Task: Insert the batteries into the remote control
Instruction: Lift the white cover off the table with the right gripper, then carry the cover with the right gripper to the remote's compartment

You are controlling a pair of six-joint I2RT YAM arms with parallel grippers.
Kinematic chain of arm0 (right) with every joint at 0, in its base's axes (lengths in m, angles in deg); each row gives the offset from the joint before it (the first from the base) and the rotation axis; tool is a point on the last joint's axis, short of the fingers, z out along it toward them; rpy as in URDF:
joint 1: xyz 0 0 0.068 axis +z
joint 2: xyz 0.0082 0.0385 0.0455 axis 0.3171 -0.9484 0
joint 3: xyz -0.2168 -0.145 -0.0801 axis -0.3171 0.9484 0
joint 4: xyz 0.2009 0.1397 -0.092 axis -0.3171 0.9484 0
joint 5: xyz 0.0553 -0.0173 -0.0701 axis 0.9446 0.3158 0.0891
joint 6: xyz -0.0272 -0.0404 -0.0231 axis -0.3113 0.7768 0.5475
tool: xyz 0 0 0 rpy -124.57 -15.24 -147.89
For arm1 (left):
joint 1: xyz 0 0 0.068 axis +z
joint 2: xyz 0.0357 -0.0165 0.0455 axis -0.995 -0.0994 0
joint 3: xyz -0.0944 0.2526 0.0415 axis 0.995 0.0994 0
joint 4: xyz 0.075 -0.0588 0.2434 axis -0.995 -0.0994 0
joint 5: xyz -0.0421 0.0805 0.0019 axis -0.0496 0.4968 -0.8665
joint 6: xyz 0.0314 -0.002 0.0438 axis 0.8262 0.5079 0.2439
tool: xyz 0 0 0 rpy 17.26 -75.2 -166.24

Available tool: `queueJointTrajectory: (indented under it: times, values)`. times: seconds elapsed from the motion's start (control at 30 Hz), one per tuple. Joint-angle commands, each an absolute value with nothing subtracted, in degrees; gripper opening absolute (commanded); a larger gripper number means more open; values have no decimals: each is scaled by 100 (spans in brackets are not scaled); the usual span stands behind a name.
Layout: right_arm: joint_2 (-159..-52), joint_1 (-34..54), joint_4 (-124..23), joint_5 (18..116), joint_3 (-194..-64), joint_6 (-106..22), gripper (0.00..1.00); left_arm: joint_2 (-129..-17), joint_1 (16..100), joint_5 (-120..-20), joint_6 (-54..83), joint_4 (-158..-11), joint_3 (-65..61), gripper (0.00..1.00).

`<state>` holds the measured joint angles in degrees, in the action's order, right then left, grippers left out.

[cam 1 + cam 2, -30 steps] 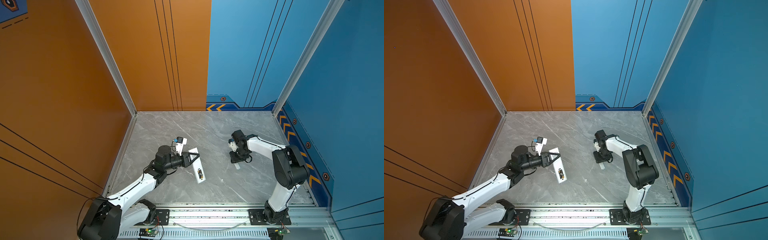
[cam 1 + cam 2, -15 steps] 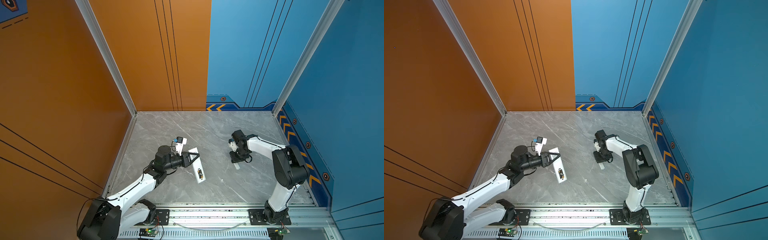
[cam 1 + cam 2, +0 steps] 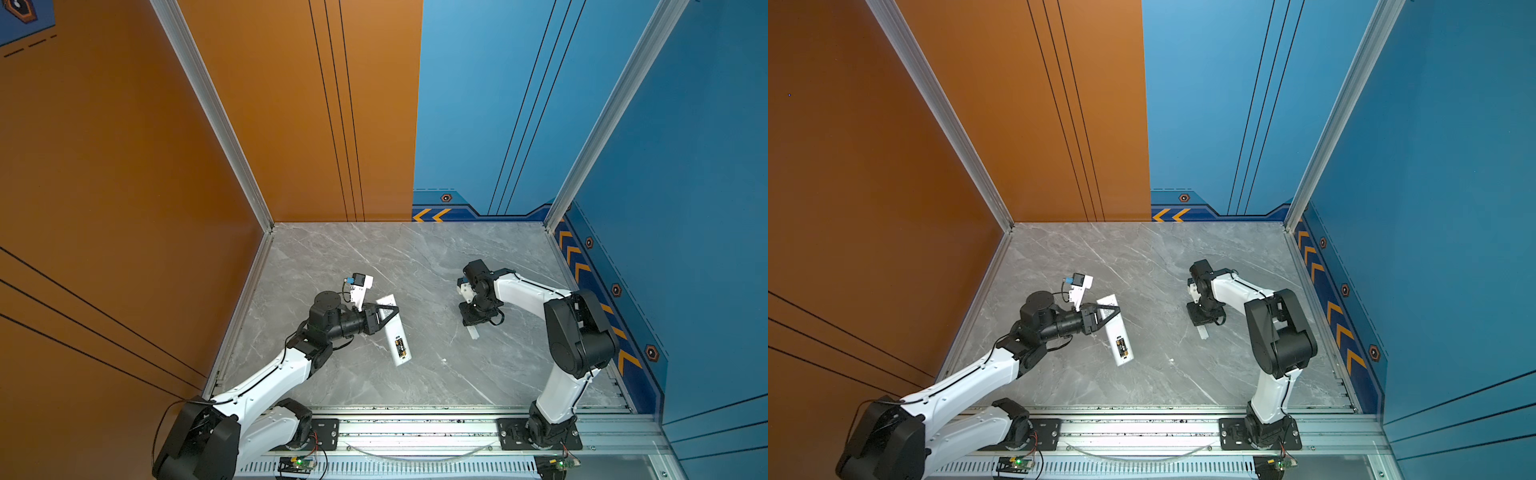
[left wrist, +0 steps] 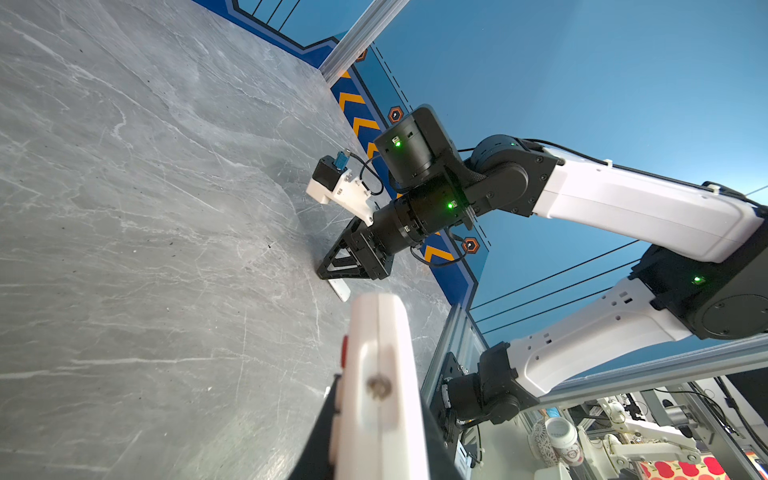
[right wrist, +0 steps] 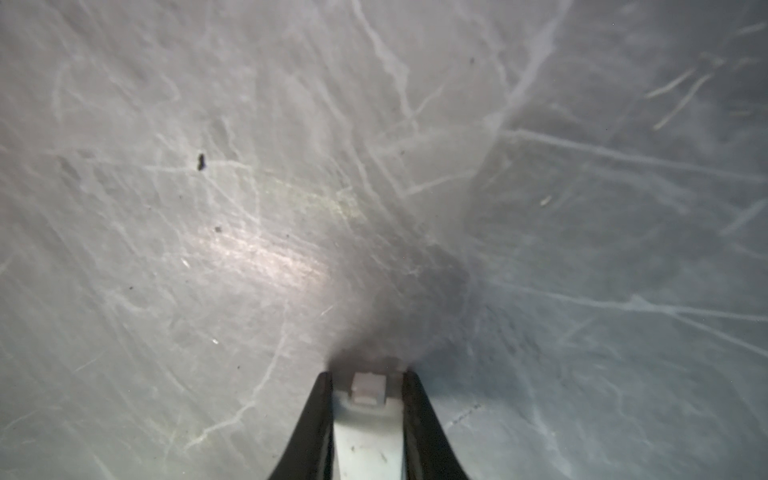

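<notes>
Seemingly marble tabletop (image 3: 415, 257); orange wall (image 3: 291, 124), blue wall (image 3: 478, 104).

Both arms are reaching inward, only the right gripper held low.
The left arm (image 3: 266, 378) is stretching forward, carrying the left gripper (image 3: 392, 309) turned on its side with jaws clamping tight; the right arm (image 3: 523, 289) is bending sharply at the elbow, aiming the right gripper (image 3: 471, 322) straight down, jaws pinching inward.

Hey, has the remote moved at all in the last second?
No. The remote stays at the same spot and angle in the left gripper, above the table, no nearer the front rail.
</notes>
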<state>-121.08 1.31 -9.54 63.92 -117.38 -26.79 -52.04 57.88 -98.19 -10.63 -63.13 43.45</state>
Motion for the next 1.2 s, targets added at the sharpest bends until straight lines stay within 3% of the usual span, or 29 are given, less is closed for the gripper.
queueJointTrajectory:
  times: [0.0, 0.6, 1.17]
  values:
    - [-12171, 116, -985, 6303, -11796, -2600, 20, -5119, 5810, -9760, -1031, -6266, 4378, 0]
    - [-11679, 410, -1086, 6132, -11628, -2599, 13, -5058, 5842, -9640, -1109, -6269, 4365, 0]
    - [-10365, 764, -1424, 6224, -11180, -3041, 11, -4997, 5815, -9226, -1162, -6270, 4471, 0]
